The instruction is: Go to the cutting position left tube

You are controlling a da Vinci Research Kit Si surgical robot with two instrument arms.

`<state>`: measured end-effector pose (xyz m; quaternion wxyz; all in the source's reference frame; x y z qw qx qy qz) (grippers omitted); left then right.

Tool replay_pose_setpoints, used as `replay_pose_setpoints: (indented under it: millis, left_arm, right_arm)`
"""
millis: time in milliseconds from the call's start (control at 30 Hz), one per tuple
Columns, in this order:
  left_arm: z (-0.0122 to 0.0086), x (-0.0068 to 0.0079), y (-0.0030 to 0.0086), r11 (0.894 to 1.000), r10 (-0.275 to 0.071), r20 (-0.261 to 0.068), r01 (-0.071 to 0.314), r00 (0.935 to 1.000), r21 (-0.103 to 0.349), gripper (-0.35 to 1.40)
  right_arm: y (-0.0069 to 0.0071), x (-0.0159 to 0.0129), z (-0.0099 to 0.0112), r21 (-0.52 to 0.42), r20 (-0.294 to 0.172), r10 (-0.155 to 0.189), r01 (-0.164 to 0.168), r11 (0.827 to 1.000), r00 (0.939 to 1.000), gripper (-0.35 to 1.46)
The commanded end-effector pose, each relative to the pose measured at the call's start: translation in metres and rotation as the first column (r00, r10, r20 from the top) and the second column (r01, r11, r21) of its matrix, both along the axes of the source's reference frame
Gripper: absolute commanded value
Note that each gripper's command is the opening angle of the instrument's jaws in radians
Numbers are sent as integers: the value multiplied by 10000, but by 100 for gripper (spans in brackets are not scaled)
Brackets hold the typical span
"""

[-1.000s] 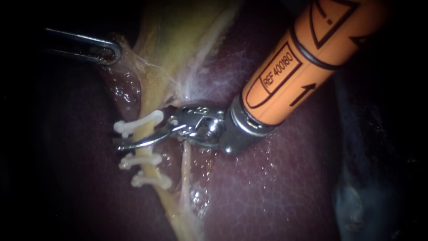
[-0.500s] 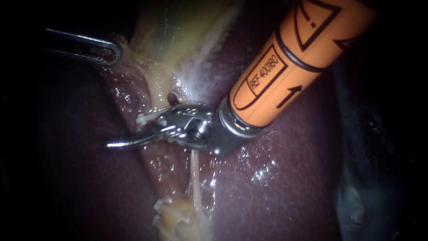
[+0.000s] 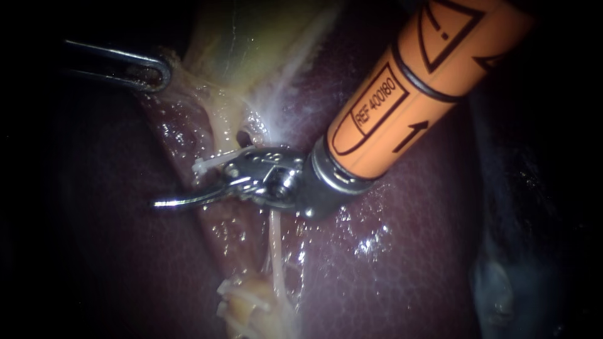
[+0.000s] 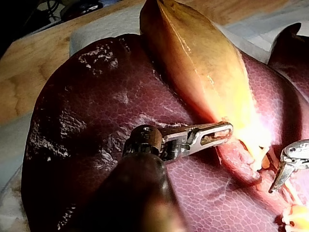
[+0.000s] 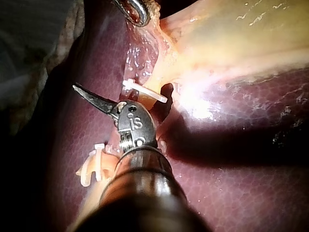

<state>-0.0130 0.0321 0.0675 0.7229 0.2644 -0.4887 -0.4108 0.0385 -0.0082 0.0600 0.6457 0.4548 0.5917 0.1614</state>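
The liver (image 3: 389, 263) is lying on a wooden surface (image 4: 24, 72), with the pale yellow gallbladder (image 3: 251, 50) resting on top of it. The left instrument (image 3: 157, 70) is reaching in across the liver and its long slotted jaws are clamping the edge of the gallbladder where it narrows, with the tissue stretching taut from their tip. The right instrument (image 3: 154, 204), on an orange shaft, is coming down over the liver, and its thin curved blades are lying together with no gap showing and nothing between them. They are pointing out over bare liver, just past the line of the left tube (image 3: 220, 143). That tube is lying in two pieces. The short stump hanging from the gallbladder is ending just beside the right instrument's wrist, and it is carrying one white clip (image 3: 210, 164) that is almost touching the metal there. The other piece (image 3: 246, 312) is sitting well apart from the stump, further down the liver, with more clips (image 3: 233, 294) bunched on its end. Between the two pieces only wet liver is showing. A thinner pale tube (image 3: 274, 251) is running whole from under the right instrument's wrist down past the clipped lower piece, just beside it.
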Motion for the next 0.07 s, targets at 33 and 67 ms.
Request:
replay_pose_setpoints:
  millis: [33, 67]
  left_arm:
    - [1, 0, 0, 10000, 1, 0, -1, 10000, -1, -35]
    - [1, 0, 0, 10000, 1, 0, -1, 10000, -1, -35]
  right_arm:
    - [0, 0, 0, 0, -4, -2, 2, 10000, 10000, -35]
    - [0, -1, 0, 1, -4, -3, 3, 10000, 10000, -35]
